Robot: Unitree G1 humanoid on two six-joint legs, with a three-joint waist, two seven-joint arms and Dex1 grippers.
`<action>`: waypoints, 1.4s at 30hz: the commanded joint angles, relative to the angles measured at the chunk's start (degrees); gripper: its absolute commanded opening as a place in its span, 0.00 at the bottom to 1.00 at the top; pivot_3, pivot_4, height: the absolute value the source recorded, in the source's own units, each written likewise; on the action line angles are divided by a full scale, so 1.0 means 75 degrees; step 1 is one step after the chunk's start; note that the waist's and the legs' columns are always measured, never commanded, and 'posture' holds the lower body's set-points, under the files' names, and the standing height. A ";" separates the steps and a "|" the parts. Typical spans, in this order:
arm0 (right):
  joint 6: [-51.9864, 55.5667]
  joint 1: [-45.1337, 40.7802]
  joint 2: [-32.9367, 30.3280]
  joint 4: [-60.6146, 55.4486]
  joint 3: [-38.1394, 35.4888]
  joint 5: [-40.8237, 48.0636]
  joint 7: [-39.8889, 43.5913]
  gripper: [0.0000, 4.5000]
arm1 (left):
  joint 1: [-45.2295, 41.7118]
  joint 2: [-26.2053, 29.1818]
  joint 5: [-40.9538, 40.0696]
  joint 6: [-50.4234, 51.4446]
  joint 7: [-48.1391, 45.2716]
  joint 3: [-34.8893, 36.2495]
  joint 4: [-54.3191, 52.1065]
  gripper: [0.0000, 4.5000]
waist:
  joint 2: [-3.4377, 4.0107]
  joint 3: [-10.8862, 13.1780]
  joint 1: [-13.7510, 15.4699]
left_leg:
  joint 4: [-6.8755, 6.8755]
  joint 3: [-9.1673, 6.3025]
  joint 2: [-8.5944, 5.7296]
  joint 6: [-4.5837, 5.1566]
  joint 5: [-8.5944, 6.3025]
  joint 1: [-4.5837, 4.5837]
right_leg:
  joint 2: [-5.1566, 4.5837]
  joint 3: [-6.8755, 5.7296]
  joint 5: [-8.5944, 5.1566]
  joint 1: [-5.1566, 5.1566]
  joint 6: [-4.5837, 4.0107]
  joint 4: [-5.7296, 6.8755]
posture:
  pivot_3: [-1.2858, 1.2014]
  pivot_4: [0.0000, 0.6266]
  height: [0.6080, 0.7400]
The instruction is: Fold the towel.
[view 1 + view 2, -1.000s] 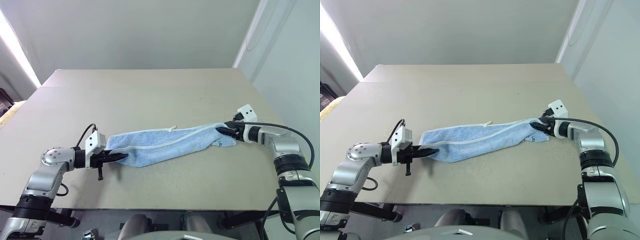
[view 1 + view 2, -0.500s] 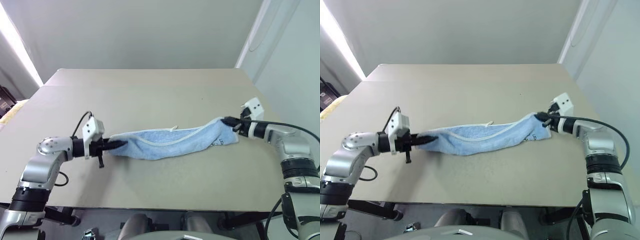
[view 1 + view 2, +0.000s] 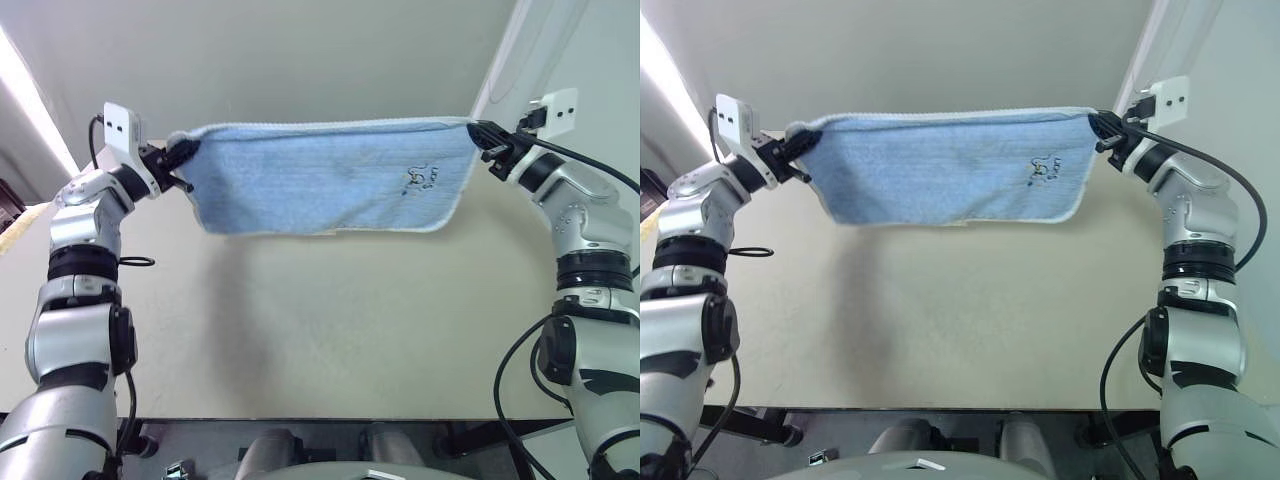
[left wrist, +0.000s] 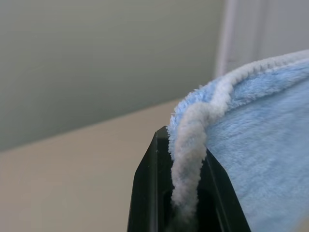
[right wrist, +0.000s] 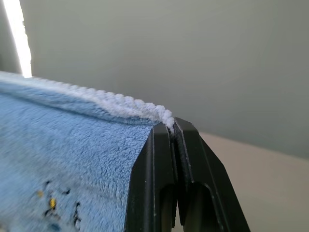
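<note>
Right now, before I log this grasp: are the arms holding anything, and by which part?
Yes, the towel. The left gripper pinches one top corner at the hem, the right gripper the other, jaws shut; it hangs spread above the table.

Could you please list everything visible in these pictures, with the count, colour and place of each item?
Soft light-blue terry cloth towel with pale whitish hemmed edges: one, light blue with a small dark embroidered mark, stretched out in the air above the table, hanging from its two upper corners.
Flat beige table: one, beige, beneath the towel.
Left gripper: one, black fingers, shut on the towel's corner on the robot's left.
Right gripper: one, black fingers, shut on the corner on the robot's right.
</note>
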 commanded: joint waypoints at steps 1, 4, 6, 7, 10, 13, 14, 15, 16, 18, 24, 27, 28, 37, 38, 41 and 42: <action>0.0173 0.0702 -0.0506 -0.1023 -0.0185 0.0350 0.0820 0.01 | 0.0125 0.0533 0.0028 -0.0583 -0.1017 0.0225 0.0207 0.00 | -0.0004 -0.0003 -0.0006 | -0.0018 0.0000 0.0000 0.0000 0.0000 -0.0007 | -0.0001 0.0000 0.0000 -0.0008 0.0000 -0.0003 | 0.52 0.00 0.89; 0.0732 0.1782 -0.0788 -0.2335 -0.0035 0.0676 0.1569 0.01 | 0.0958 0.0974 -0.0205 -0.0122 -0.2795 0.0158 -0.0569 0.00 | 0.0000 -0.0005 -0.0034 | -0.0055 0.0003 0.0002 -0.0001 0.0000 -0.0038 | -0.0002 0.0000 -0.0001 -0.0048 0.0000 -0.0013 | 0.52 0.00 0.89; 0.1103 0.2446 -0.0963 -0.3128 -0.0014 0.0916 0.1887 0.01 | 0.1697 0.1261 -0.0294 0.0105 -0.3465 0.0159 -0.1215 0.00 | 0.0002 -0.0005 -0.0062 | -0.0068 0.0017 0.0003 -0.0001 0.0001 -0.0052 | -0.0004 0.0006 -0.0001 -0.0075 -0.0001 -0.0014 | 0.52 0.00 0.89; 0.1271 0.2706 -0.1032 -0.3441 -0.0017 0.1003 0.1959 0.01 | 0.2034 0.1355 -0.0338 0.0153 -0.3609 0.0208 -0.1528 0.00 | 0.0001 -0.0004 -0.0061 | -0.0069 0.0022 0.0005 -0.0001 0.0001 -0.0056 | -0.0004 0.0012 -0.0001 -0.0085 -0.0001 -0.0012 | 0.52 0.00 0.89; 0.1559 0.3499 -0.1219 -0.4191 -0.0028 0.1063 0.2026 0.01 | 0.3102 0.1596 -0.0513 0.0302 -0.3726 0.0472 -0.2476 0.00 | -0.0001 -0.0004 -0.0009 | -0.0061 0.0029 0.0004 -0.0005 0.0003 -0.0046 | -0.0034 0.0015 -0.0002 -0.0083 -0.0002 -0.0012 | 0.52 0.00 0.89; 0.1648 0.4072 -0.1363 -0.4705 -0.0134 0.1136 0.2045 0.01 | 0.3932 0.1810 -0.0591 0.0538 -0.3762 0.0593 -0.3351 0.00 | -0.0010 -0.0008 0.0025 | -0.0060 0.0028 0.0006 -0.0012 0.0004 0.0005 | -0.0049 0.0012 -0.0015 -0.0038 -0.0030 -0.0010 | 0.52 0.00 0.89; 0.1742 0.4229 -0.1421 -0.4840 -0.0178 0.1214 0.2082 0.01 | 0.4205 0.1881 -0.0596 0.0609 -0.3777 0.0599 -0.3622 0.00 | -0.0011 -0.0009 0.0032 | -0.0060 0.0027 0.0007 -0.0014 0.0003 0.0026 | -0.0054 0.0011 -0.0017 -0.0019 -0.0033 -0.0010 | 0.52 0.00 0.89; 0.1814 0.4504 -0.1511 -0.5054 -0.0243 0.1317 0.2210 0.01 | 0.4606 0.1971 -0.0675 0.0724 -0.3858 0.0663 -0.3969 0.00 | -0.0011 -0.0009 0.0039 | -0.0060 0.0028 0.0007 -0.0014 0.0003 0.0039 | -0.0058 0.0010 -0.0018 -0.0005 -0.0036 -0.0011 | 0.52 0.00 0.89; 0.1875 0.4743 -0.1587 -0.5243 -0.0301 0.1416 0.2317 0.01 | 0.4930 0.2041 -0.0735 0.0810 -0.3911 0.0721 -0.4212 0.00 | -0.0010 -0.0009 0.0042 | -0.0060 0.0029 0.0006 -0.0015 0.0002 0.0048 | -0.0064 0.0011 -0.0019 0.0005 -0.0037 -0.0014 | 0.52 0.00 0.89; 0.2009 0.5236 -0.1754 -0.5628 -0.0424 0.1610 0.2448 0.01 | 0.5502 0.2155 -0.0852 0.0891 -0.3919 0.0868 -0.4559 0.00 | -0.0010 -0.0009 0.0041 | -0.0062 0.0030 0.0006 -0.0016 0.0002 0.0055 | -0.0067 0.0013 -0.0026 0.0013 -0.0046 -0.0016 | 0.52 0.00 0.89; 0.2529 0.6516 -0.2112 -0.6668 -0.0821 0.2147 0.2629 0.01 | 0.6830 0.2400 -0.1155 0.1167 -0.3905 0.1340 -0.5386 0.00 | -0.0013 -0.0010 0.0051 | -0.0065 0.0030 0.0010 -0.0016 0.0001 0.0055 | -0.0066 0.0016 -0.0031 0.0004 -0.0053 -0.0012 | 0.52 0.00 0.89; 0.2646 0.7191 -0.2240 -0.7122 -0.1049 0.2270 0.2682 0.01 | 0.7407 0.2459 -0.1347 0.1315 -0.3889 0.1602 -0.5877 0.00 | -0.0015 -0.0010 0.0062 | -0.0073 0.0030 0.0013 -0.0017 0.0000 0.0054 | -0.0065 0.0016 -0.0036 0.0003 -0.0055 -0.0018 | 0.52 0.00 0.89; 0.2677 0.7439 -0.2264 -0.7272 -0.1178 0.2320 0.2697 0.01 | 0.7642 0.2487 -0.1369 0.1340 -0.3902 0.1679 -0.6091 0.00 | -0.0014 -0.0010 0.0069 | -0.0073 0.0030 0.0013 -0.0018 0.0000 0.0054 | -0.0066 0.0015 -0.0036 0.0005 -0.0055 -0.0020 | 0.52 0.00 0.89; 0.2574 0.8683 -0.2313 -0.7932 -0.1375 0.2198 0.2635 0.01 | 0.8683 0.2468 -0.1396 0.1439 -0.3774 0.1873 -0.6393 0.00 | -0.0026 -0.0008 0.0198 | -0.0074 0.0047 0.0024 -0.0042 -0.0014 0.0068 | -0.0074 0.0000 -0.0064 -0.0002 -0.0021 -0.0036 | 0.52 0.00 0.89; 0.2537 0.8461 -0.2232 -0.7812 -0.1231 0.2155 0.2480 0.01 | 0.8461 0.2388 -0.1442 0.1544 -0.3639 0.1806 -0.6270 0.00 | -0.0029 -0.0008 0.0201 | -0.0073 0.0052 0.0026 -0.0042 -0.0014 0.0073 | -0.0082 -0.0009 -0.0064 0.0000 -0.0020 -0.0036 | 0.52 0.00 0.89; 0.2449 0.7853 -0.2054 -0.7497 -0.0771 0.1975 0.2153 0.01 | 0.7716 0.2144 -0.1425 0.1767 -0.3249 0.1555 -0.5862 0.00 | -0.0036 -0.0006 0.0204 | -0.0074 0.0064 0.0031 -0.0043 -0.0015 0.0075 | -0.0105 -0.0033 -0.0062 -0.0001 -0.0018 -0.0035 | 0.52 0.00 0.89; 0.2427 0.7615 -0.1994 -0.7348 -0.0551 0.1874 0.2071 0.01 | 0.7467 0.2114 -0.1299 0.1780 -0.3251 0.1363 -0.5672 0.00 | -0.0039 -0.0008 0.0206 | -0.0073 0.0071 0.0034 -0.0043 -0.0015 0.0074 | -0.0112 -0.0043 -0.0060 -0.0002 -0.0016 -0.0034 | 0.52 0.00 0.89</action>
